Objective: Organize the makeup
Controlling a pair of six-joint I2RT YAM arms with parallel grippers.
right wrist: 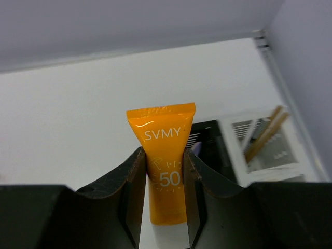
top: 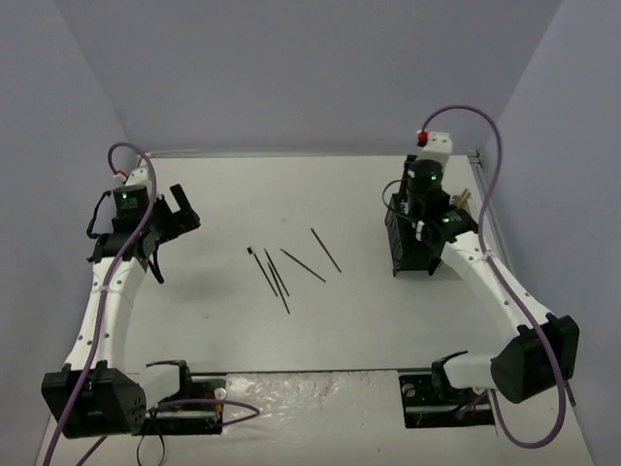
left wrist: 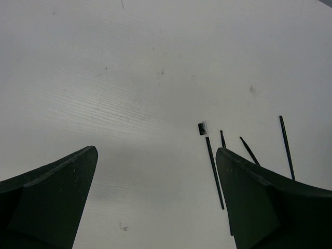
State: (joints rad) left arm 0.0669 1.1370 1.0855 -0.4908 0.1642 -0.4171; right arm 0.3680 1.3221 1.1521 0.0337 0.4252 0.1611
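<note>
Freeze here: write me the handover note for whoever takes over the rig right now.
Left gripper: open, empty, above bare table, to the left of the loose items.
Right gripper: shut on the orange tube, by the holder.
Done: wooden sticks stand in the holder's white compartment.
Left: put the tube away. Five thin black sticks, one of them a brush, lie loose mid-table and need collecting.

Your right claw (right wrist: 165,155) pinches the orange tube (right wrist: 162,132), crimped end up, printed SVMY and 50. Behind it on the desk (right wrist: 78,114) stands a black mesh holder (right wrist: 207,142), touching a white compartment (right wrist: 231,142) with two beige wooden sticks (right wrist: 264,132) leaning inside.
</note>
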